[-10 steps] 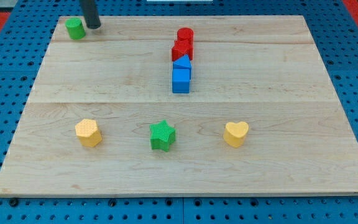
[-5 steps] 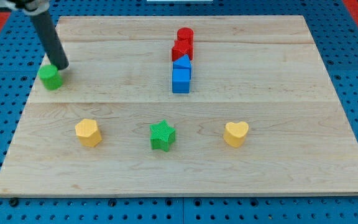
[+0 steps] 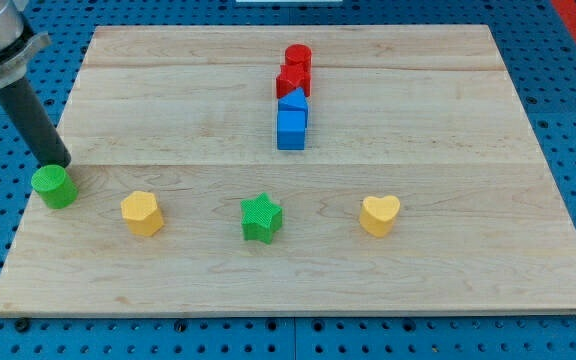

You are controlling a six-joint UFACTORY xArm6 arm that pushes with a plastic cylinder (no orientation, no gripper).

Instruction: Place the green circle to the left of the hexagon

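Green circle (image 3: 55,186) sits near the counter's (image 3: 448,270) left edge, roughly halfway down, w/ the yellow hexagon (image 3: 142,213) just to its right and a bit nearer the bottom edge, apart, not touching. So it looks already on the hexagon's left; maybe a small nudge toward the bottom edge to line them up.

My tip (image 3: 60,163) is right at the circle's top-edge side, touching or nearly so; can't tell for sure. No jaws on this rig, just a plain rod, so nothing to open or close.

Handling, as a guess: small, rigid, light block, prob. slides easily on smooth wood. Being round it can roll off the tip if pushed off-centre, so contact should be square on the side opposite the wanted direction. It's close to the left edge, so pushing further left risks tipping it off.

Hard to see: rod's upper part is cut off at the top-left corner. Red blocks (image 3: 294,70) and blue blocks (image 3: 291,119) near the top edge are bunched in a line, shapes overlap, unclear. Green star (image 3: 261,218) and yellow heart (image 3: 379,214) are clear, toward the bottom edge.
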